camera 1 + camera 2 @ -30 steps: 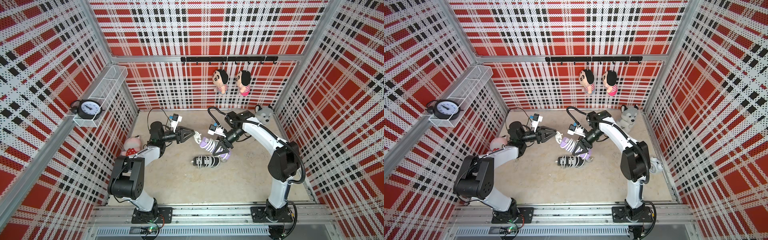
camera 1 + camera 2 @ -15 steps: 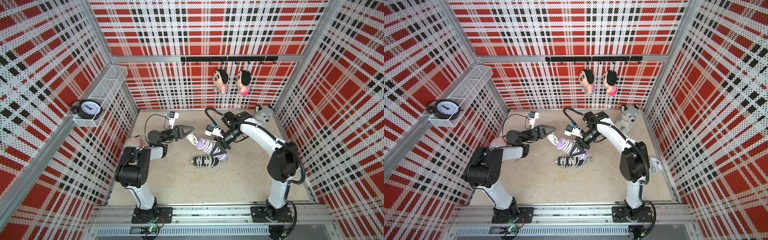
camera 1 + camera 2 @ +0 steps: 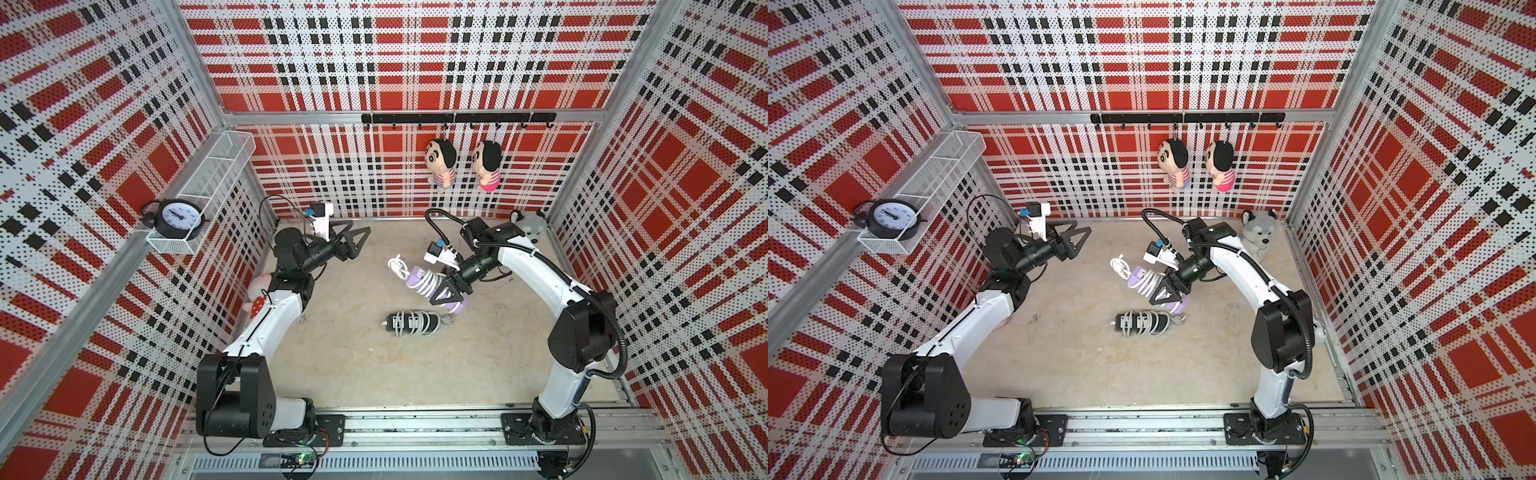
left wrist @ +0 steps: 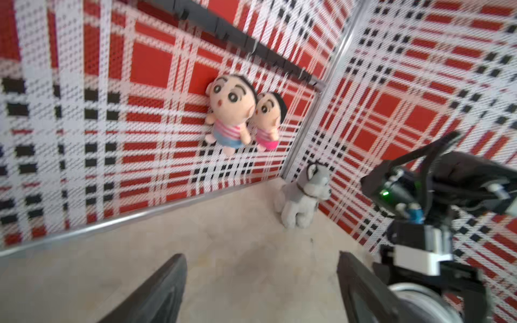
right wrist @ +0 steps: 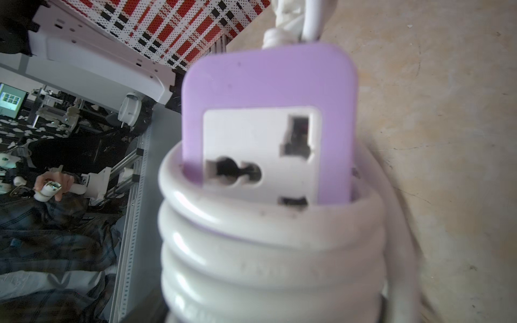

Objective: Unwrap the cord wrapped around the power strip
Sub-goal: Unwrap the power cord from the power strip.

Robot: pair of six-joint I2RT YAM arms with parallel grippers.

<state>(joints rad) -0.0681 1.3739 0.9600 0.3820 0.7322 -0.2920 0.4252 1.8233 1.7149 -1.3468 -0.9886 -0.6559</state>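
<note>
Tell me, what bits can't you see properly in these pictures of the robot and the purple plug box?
- purple power strip: middle hidden under white cord coils, right wrist view.
- Cord's free end: cut off by the right wrist picture's edge, too small in both top views.
- pink plush toy: mostly behind the left arm in a top view.

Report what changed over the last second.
The left pincer drew back leftward from the cord end and opened; it is empty. The right pincer still clamps the cord-wrapped purple strip, and the black strip lies where it was.
</note>
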